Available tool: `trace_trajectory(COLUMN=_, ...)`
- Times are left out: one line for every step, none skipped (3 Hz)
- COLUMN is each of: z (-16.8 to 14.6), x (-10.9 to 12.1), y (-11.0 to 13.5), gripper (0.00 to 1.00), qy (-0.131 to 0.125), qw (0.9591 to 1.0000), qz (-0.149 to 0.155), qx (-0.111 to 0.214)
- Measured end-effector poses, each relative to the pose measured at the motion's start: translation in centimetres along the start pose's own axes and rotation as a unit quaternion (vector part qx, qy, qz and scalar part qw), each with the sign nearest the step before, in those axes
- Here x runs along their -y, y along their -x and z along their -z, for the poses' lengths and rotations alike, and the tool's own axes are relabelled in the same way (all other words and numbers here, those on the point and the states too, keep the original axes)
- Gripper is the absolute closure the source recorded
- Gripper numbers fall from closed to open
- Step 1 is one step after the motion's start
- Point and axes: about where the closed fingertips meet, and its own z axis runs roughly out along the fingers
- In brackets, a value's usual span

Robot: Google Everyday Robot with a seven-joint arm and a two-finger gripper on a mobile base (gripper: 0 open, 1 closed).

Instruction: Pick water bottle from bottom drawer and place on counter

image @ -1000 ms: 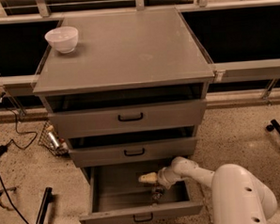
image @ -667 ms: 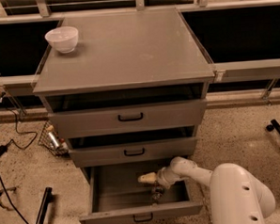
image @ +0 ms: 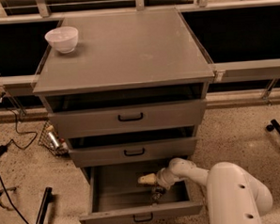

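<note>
The bottom drawer (image: 112,214) is pulled out below the two shallower grey drawers. My white arm reaches into it from the right. The gripper (image: 156,192) points down at the drawer floor, right of centre, below a cream-coloured wrist part (image: 146,180). A small dark, glinting shape sits right at the gripper; it may be the water bottle, but I cannot make it out for sure, nor whether it is held. The counter (image: 127,48) is the broad grey top of the cabinet, well above the gripper.
A white bowl (image: 62,39) stands on the counter's far left corner. The middle drawer (image: 132,151) overhangs the back of the open one. Black cables (image: 9,139) and a small wire basket (image: 52,137) lie on the speckled floor to the left.
</note>
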Motion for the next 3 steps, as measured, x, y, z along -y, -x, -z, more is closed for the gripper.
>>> trace_trajectory(z=-0.17, x=-0.21, y=0.05, gripper=0.0, qy=0.008, qw=1.0, qz=0.001, qx=0.0)
trace_trajectory(z=-0.51, x=-0.5, y=0.17, gripper=0.0, qy=0.019, qw=0.9998, qz=0.004, qx=0.001)
trace_trajectory(z=-0.97, x=-0.61, y=0.25, gripper=0.0, qy=0.025, qw=0.9997, qz=0.007, qx=0.003)
